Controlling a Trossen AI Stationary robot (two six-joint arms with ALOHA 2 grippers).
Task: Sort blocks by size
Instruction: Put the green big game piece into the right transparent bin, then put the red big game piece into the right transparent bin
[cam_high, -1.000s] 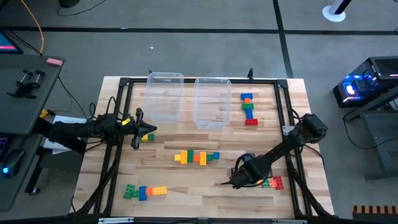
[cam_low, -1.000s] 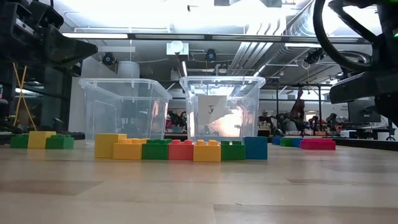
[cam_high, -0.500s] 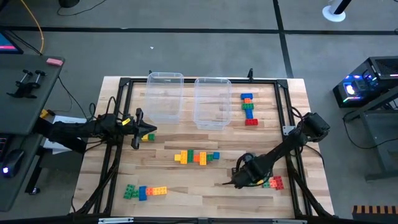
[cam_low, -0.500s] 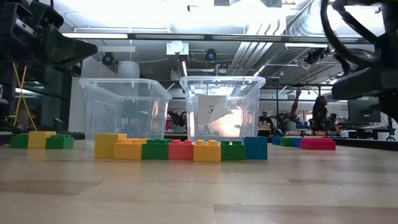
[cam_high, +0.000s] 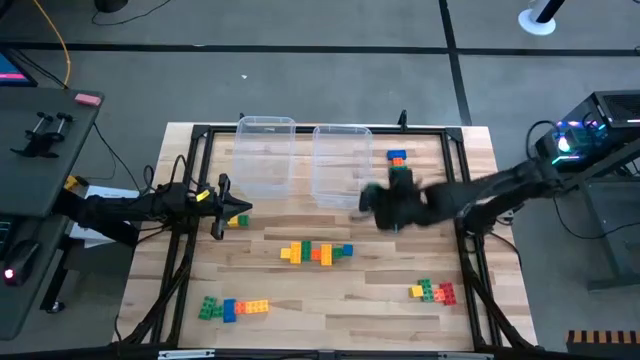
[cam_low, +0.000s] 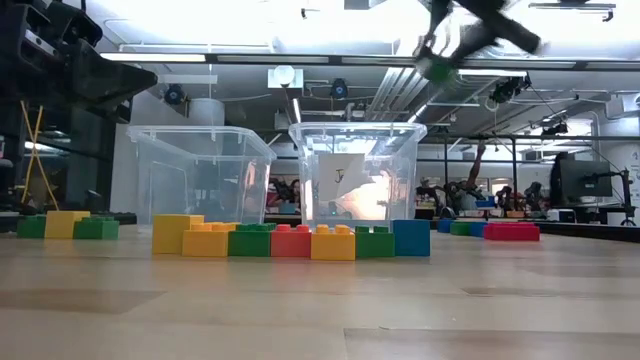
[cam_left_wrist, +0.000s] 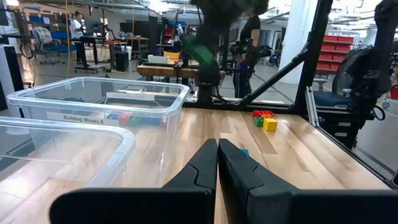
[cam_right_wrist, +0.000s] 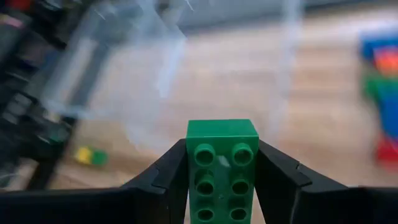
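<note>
My right gripper is high above the table, next to the right clear bin, and is shut on a green studded brick. The brick also shows as a green blur in the low view. My left gripper is shut and empty at the table's left, beside a small yellow-green block. Rows of joined blocks lie flat on the table at the middle, front left and front right. A column of blocks lies at the far right, partly behind my right arm. My right gripper pinches the green brick between its two fingers, one on each long side. The fingers lie along the brick. Its studded face is turned toward the wrist camera. The brick is lifted well clear of the table.
Two clear bins stand side by side at the far edge, the left one and the right one. A black frame runs round the table. Bare wood lies between the block rows.
My right gripper has risen from low over the table by the front-right blocks. It has swung fast toward the far edge and the right bin, carrying the green brick up with it.
</note>
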